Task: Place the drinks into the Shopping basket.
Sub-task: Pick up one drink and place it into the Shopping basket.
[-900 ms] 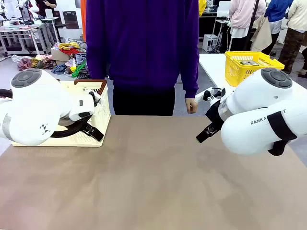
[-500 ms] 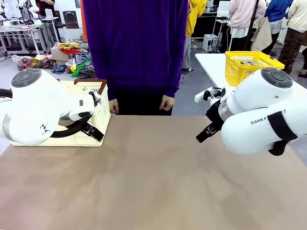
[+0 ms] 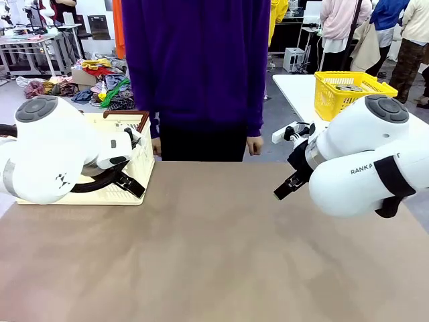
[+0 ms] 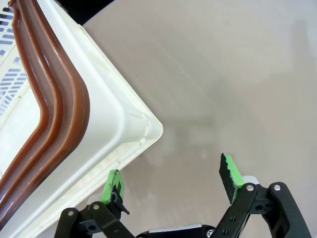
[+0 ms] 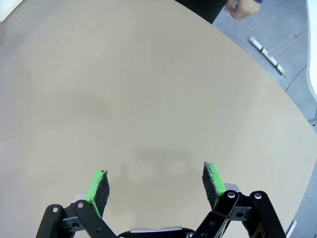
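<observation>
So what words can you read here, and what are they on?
"RANKA": on the white right arm, with the end of the word cut off.
Left arm: a small dark logo, no letters.
Shopping basket: no readable print on the sides that show.

The desk (image 3: 214, 255) has a matte grey-brown top that takes up the lower half of the front view, its far edge running straight across mid-frame. The Shopping basket (image 3: 143, 164) stands on it at middle left, close to that far edge; it is cream with a brown handle. In the left wrist view the basket's corner fills the left of the frame, with desk surface to its right. In the right wrist view the desk's edge cuts diagonally across the upper right.
</observation>
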Available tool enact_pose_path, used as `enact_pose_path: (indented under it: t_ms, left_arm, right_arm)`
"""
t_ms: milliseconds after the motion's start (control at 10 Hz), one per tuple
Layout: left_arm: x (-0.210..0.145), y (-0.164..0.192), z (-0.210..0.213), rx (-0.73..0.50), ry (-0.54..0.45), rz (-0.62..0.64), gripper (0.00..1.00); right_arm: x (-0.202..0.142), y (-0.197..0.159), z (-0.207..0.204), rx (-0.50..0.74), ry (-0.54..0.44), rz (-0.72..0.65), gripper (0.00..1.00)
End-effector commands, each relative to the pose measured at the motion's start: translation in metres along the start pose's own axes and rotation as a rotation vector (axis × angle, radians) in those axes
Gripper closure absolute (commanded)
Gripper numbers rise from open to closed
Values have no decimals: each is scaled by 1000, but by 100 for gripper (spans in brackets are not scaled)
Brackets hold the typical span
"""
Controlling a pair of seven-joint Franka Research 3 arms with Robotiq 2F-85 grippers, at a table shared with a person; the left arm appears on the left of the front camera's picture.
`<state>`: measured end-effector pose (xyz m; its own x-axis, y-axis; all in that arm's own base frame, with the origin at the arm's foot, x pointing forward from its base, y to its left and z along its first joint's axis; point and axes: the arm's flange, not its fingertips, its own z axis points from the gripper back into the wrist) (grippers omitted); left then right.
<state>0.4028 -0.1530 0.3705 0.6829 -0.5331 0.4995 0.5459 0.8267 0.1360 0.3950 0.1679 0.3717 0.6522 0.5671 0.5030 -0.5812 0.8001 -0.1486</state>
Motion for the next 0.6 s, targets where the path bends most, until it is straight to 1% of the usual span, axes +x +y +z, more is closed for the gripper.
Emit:
enact_pose_path:
  t_ms: [0,500]
  left_arm:
    - [0,1,0,0,0,2,0]
    - [0,1,0,0,0,2,0]
  right_arm:
    - [0,0,0,0,0,-1,0]
    - [0,0,0,0,0,-1,0]
